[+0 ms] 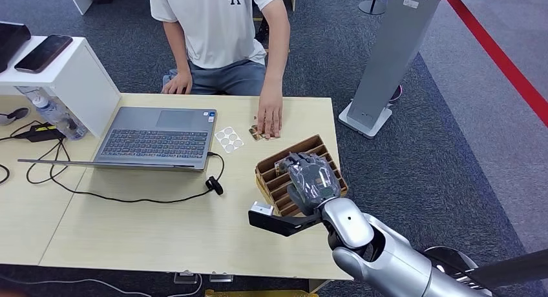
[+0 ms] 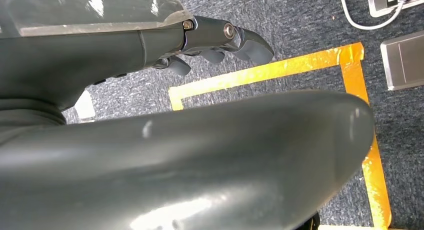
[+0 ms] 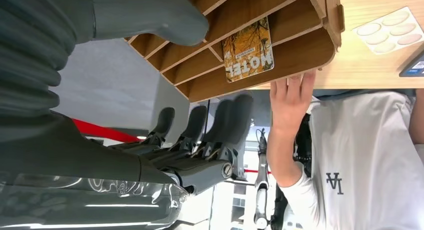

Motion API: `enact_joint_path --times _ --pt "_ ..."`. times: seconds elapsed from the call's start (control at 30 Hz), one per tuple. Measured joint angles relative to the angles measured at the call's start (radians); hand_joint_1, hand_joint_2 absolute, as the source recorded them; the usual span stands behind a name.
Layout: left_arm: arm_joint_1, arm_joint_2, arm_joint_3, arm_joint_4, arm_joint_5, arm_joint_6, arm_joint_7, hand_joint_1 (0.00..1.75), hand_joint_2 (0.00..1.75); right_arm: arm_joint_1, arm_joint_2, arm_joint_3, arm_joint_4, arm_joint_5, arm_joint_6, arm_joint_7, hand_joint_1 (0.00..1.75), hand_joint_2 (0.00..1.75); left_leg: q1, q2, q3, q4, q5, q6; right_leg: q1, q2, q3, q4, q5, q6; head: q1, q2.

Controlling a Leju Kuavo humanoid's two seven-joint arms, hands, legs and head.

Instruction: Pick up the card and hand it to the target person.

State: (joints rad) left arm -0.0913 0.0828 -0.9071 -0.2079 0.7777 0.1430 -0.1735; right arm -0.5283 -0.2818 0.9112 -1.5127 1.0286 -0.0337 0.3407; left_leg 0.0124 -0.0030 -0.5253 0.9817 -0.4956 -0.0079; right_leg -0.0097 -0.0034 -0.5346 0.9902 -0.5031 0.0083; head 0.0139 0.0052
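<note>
While my right hand [image 1: 312, 181] hovers open above the wooden rack [image 3: 300, 55], the hotel card [image 3: 248, 50] waits ungrasped — next, my fingers [image 3: 220, 120] must pinch it.

A small rectangular card [image 3: 248, 49] printed with yellow-orange autumn foliage and pale letters reading "HOTEL" stands on edge in a slot of the brown slatted wooden card rack [image 3: 280, 65], leaning flat against one slat, in the upper centre of the right wrist view. In the head view the rack [image 1: 273, 164] sits lower right of centre, at the table's right edge.
</note>
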Motion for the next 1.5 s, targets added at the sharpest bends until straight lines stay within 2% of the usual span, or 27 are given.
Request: enact_joint_path --times 0.4,0.93,1.13,1.5 --pt "0.0 0.0 -0.02 0.0 0.008 0.002 0.004 0.0 0.0 -0.048 0.018 0.041 0.065 0.006 -0.022 0.002 0.79 1.75 0.0 0.0 0.0 0.0 0.0 0.0 0.0 0.0 0.0 0.0 0.0 0.0 0.0 0.0" --pt "0.0 0.0 -0.034 0.0 0.008 0.001 0.004 0.0 0.0 -0.154 0.065 0.073 0.189 -0.045 -0.04 -0.021 0.73 1.75 0.0 0.0 0.0 0.0 0.001 0.0 0.0 0.0 0.0 0.0 0.001 -0.001 0.0 0.0" --pt "0.0 0.0 -0.045 0.0 0.009 0.0 0.004 0.0 0.0 -0.17 0.078 0.087 0.238 -0.069 -0.053 -0.023 0.8 1.75 0.0 0.0 0.0 0.0 0.001 0.0 0.0 0.0 0.0 0.0 0.001 -0.001 0.0 0.0" --pt "0.0 0.0 -0.049 0.0 0.01 0.0 0.003 0.0 0.0 -0.183 0.089 0.105 0.3 -0.086 -0.057 -0.021 0.79 1.75 0.0 0.0 0.0 0.0 0.001 0.0 0.0 0.0 0.0 0.0 0.001 -0.001 0.0 0.0"
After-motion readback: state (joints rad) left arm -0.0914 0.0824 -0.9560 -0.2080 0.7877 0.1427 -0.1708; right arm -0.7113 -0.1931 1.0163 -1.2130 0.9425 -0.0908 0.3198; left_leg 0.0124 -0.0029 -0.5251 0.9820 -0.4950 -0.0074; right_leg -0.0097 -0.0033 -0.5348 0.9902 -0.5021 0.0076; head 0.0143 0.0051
